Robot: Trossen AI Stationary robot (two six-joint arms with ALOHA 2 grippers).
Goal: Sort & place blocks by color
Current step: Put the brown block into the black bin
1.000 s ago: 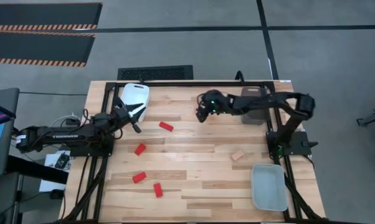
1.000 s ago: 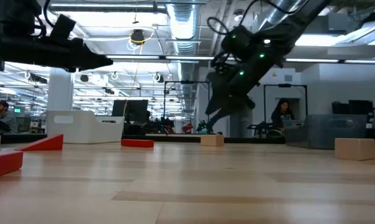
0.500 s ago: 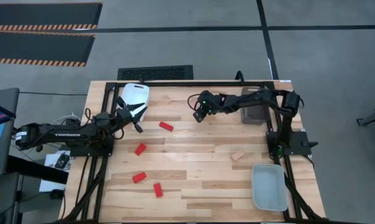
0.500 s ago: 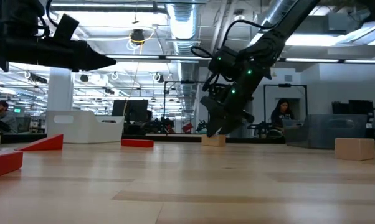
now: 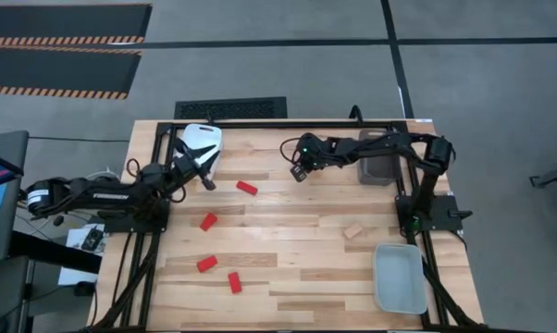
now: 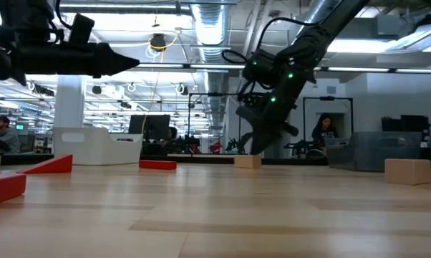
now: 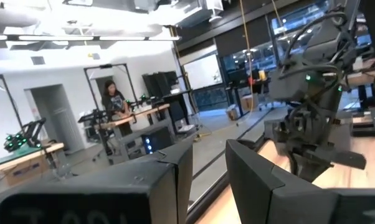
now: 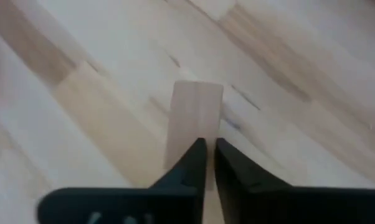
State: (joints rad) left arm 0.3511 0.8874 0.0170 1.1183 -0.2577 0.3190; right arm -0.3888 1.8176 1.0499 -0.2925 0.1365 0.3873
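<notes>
A pale wood block [image 8: 197, 109] lies flat on the table near its far edge, also seen in the low view [image 6: 248, 161]. My right gripper [image 8: 207, 144] hangs just over it, fingers shut and pointing down at the block's near end. A second pale block [image 5: 353, 230] lies at the right. Several red blocks [image 5: 247, 188] [image 5: 208, 221] [image 5: 206, 264] lie on the table's left half. My left gripper [image 5: 209, 183] hovers beside the white tray [image 5: 200, 143], its fingers [image 7: 175, 168] apart with nothing between them. My right gripper comes at the pale block's end [image 8: 189, 134] from above with shut fingers, narrower than the block. Whether the fingertips [image 8: 197, 152] touch the block I cannot tell. The block lies flat on the table.
A clear tray [image 5: 399, 277] sits at the near right corner. A dark grey bin [image 5: 378, 169] stands at the far right by the right arm's base. The middle of the table has free wooden surface.
My right gripper has come down toward the pale block at the far edge, and its fingers have shut. My left gripper has drifted a little toward the far edge beside the white tray. That block has shifted slightly; no other block has moved.
</notes>
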